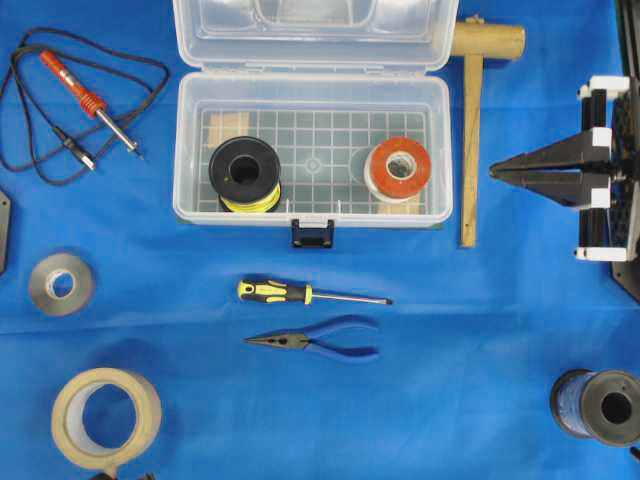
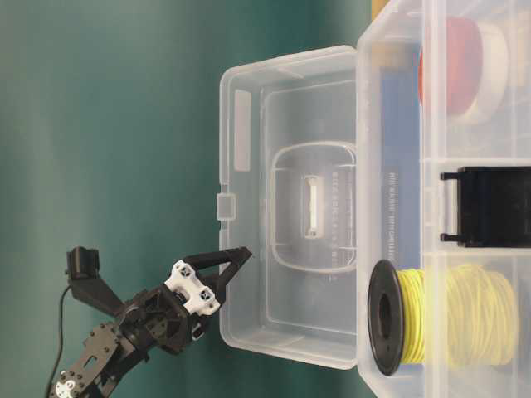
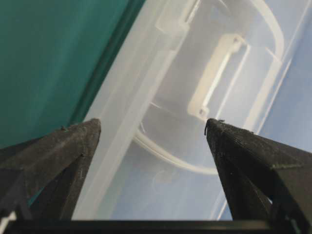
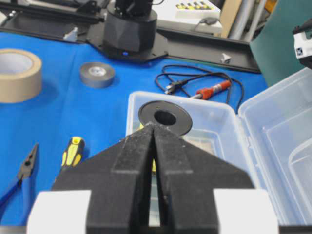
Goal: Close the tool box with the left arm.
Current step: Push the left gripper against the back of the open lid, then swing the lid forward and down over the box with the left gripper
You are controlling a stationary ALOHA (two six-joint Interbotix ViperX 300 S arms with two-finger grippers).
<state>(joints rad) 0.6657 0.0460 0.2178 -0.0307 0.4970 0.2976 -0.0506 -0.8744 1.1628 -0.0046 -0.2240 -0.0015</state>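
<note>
1. The tool box [image 1: 311,150] sat open at the table's far middle, lid [image 2: 286,199] upright.
2. The left gripper [image 3: 153,127], jaws spread, straddled the lid's edge.
3. The right gripper [image 1: 497,172], jaws together, rested beside the box.

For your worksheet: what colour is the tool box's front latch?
Black latch; overhead view shows it best.

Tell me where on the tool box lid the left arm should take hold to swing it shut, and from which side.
Take the lid at its free top edge, far from the hinge, coming from behind. It stands upright and open, so that edge gives most leverage. The left gripper is open right at that rim; probably a push forward over the tool box would do.
</note>
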